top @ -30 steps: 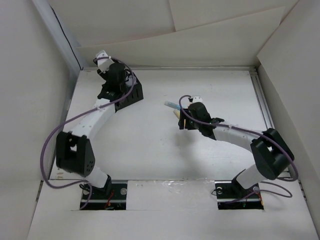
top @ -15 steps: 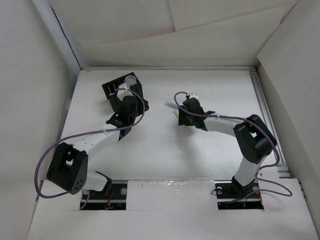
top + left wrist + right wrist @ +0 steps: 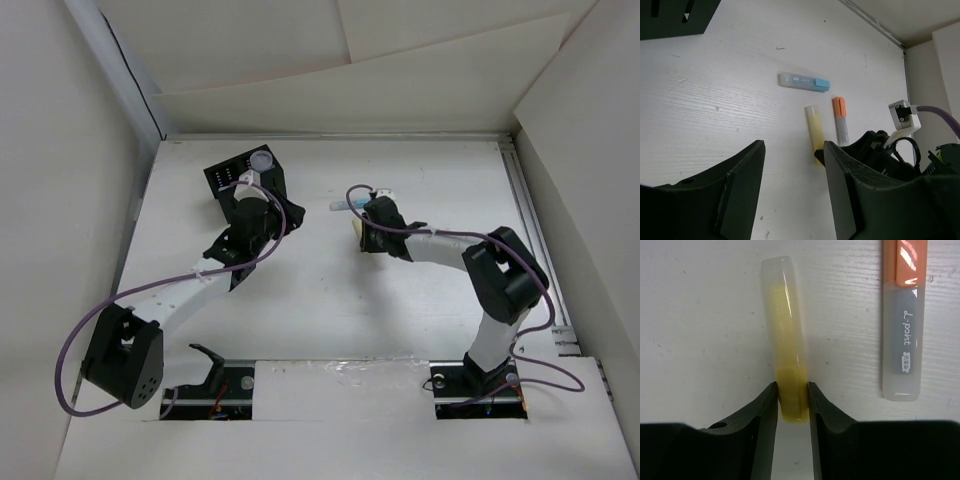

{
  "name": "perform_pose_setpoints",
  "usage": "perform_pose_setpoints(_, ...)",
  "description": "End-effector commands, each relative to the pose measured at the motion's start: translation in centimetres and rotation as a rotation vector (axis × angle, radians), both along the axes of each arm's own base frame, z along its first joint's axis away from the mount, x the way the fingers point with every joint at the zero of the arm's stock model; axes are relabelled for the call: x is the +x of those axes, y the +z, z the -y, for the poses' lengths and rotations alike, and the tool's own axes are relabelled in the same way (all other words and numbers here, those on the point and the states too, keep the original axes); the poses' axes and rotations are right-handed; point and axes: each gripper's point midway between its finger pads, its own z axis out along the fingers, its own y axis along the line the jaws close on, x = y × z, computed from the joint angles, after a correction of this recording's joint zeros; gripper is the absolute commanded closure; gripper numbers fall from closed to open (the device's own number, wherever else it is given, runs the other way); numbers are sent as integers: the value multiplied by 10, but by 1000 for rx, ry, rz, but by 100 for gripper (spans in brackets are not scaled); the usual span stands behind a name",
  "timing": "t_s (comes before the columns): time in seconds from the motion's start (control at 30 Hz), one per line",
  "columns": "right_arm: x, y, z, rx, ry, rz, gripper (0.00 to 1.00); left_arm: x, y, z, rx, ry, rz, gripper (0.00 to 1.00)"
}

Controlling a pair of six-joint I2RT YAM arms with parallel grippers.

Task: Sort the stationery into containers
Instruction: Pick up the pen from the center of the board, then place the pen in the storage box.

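The black organizer (image 3: pixel 240 178) stands at the back left, with the white cylinder with a blue top (image 3: pixel 262 159) in one compartment. My left gripper (image 3: pixel 288 212) is open and empty, to the right of the organizer; its jaws (image 3: pixel 792 200) frame bare table. The yellow stick (image 3: pixel 787 340) lies on the table and my right gripper (image 3: pixel 792 405) is shut on its near end. The orange stick (image 3: pixel 903 320) lies just to its right. The light blue stick (image 3: pixel 804 81) lies beyond them. No green stick shows.
The organizer's corner (image 3: pixel 675 17) shows at the top left of the left wrist view. The right gripper (image 3: pixel 364 236) and the left gripper are about two hand widths apart. White walls enclose the table (image 3: pixel 450 190) at the back and both sides.
My left arm has drawn away from the organizer toward the middle, uncovering the white cylinder in it. My right gripper has moved down onto the yellow stick.
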Motion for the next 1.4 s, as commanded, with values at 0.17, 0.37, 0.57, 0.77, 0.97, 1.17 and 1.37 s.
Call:
perform_pose_setpoints(0.17,-23,54,-19,74,89,105,83,-11,-2,21,-38,-126,-43,51)
perform_pose_setpoints(0.37,-47,100,-43,196,232,185,83,-14,-11,47,-82,-249,-92,51)
perform_pose_setpoints(0.57,-63,118,-68,283,337,207,83,-19,-7,79,-173,-417,-76,43)
perform_pose_setpoints(0.77,-75,120,-80,310,403,197,83,-16,-13,95,-168,-437,-72,39)
perform_pose_setpoints(0.97,-82,124,-89,337,461,199,83,-2,-23,95,-178,-380,-74,63)
perform_pose_setpoints(1.17,-82,124,-89,337,461,199,83,-1,-32,102,-220,-391,-95,90)
perform_pose_setpoints(1.37,-81,128,-88,338,455,212,46,5,-13,91,-192,-337,-46,100)
